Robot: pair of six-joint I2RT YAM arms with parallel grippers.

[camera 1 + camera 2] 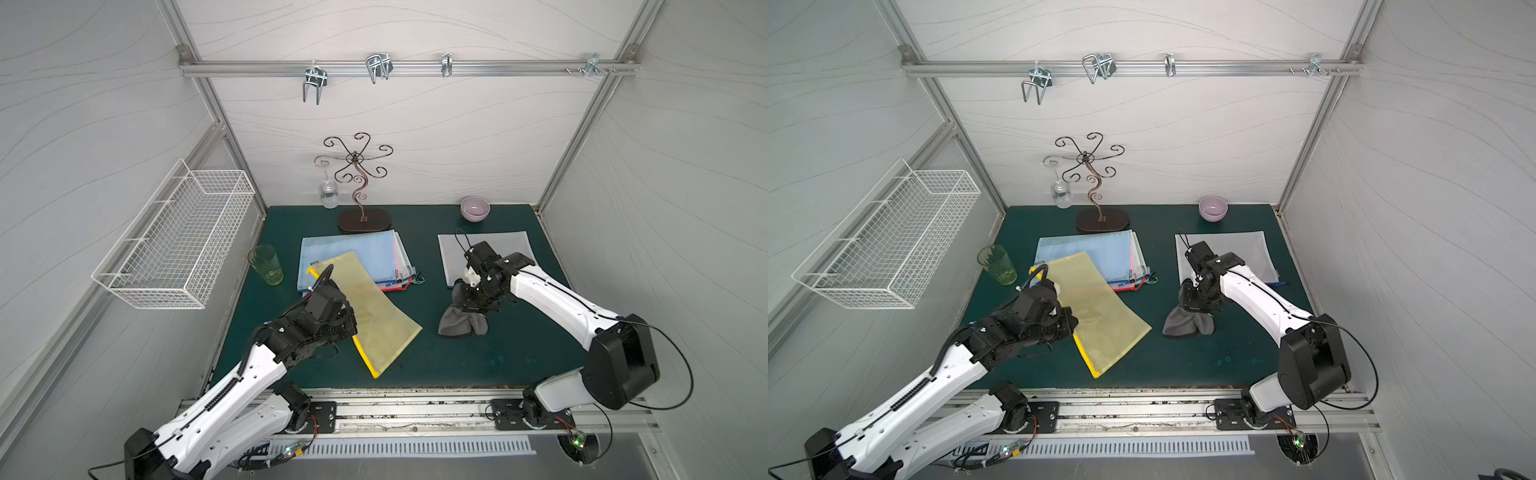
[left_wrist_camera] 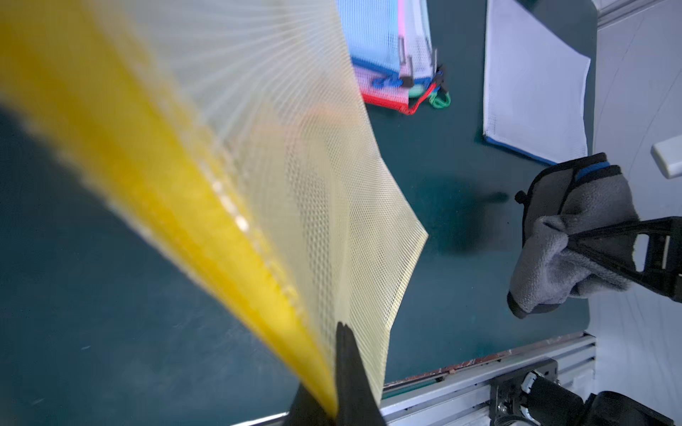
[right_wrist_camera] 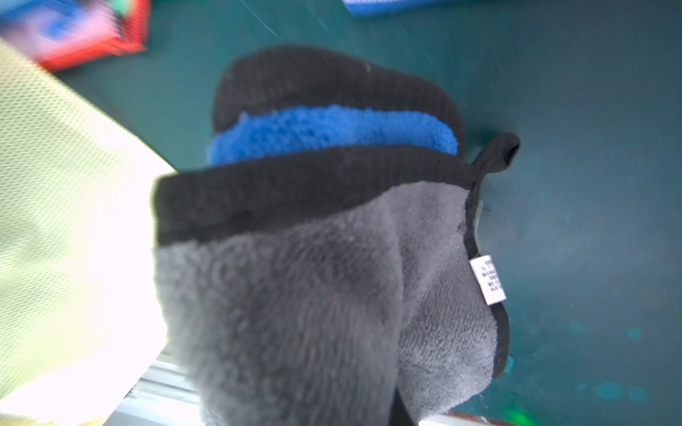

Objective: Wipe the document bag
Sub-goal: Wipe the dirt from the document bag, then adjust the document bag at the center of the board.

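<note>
The yellow mesh document bag (image 1: 376, 320) (image 1: 1104, 320) (image 2: 295, 166) is held up at a slant over the green mat, its far end in the air above a stack of bags. My left gripper (image 1: 353, 328) (image 1: 1072, 324) (image 2: 334, 343) is shut on its yellow zipper edge. A grey cloth mitt (image 1: 461, 323) (image 1: 1185, 325) (image 2: 575, 239) (image 3: 295, 295) with black trim and blue lining hangs from my right gripper (image 1: 473, 305) (image 1: 1197, 305) (image 2: 572, 238), which is shut on it. The mitt is to the right of the yellow bag, apart from it. It hides the right fingers in the right wrist view.
A stack of coloured mesh bags (image 1: 353, 255) lies behind the yellow one, and a white mesh bag (image 1: 486, 251) lies under the right arm. A green glass (image 1: 266, 264), a wire stand (image 1: 361, 195), a purple bowl (image 1: 474, 208) and a wall basket (image 1: 178, 245) ring the mat.
</note>
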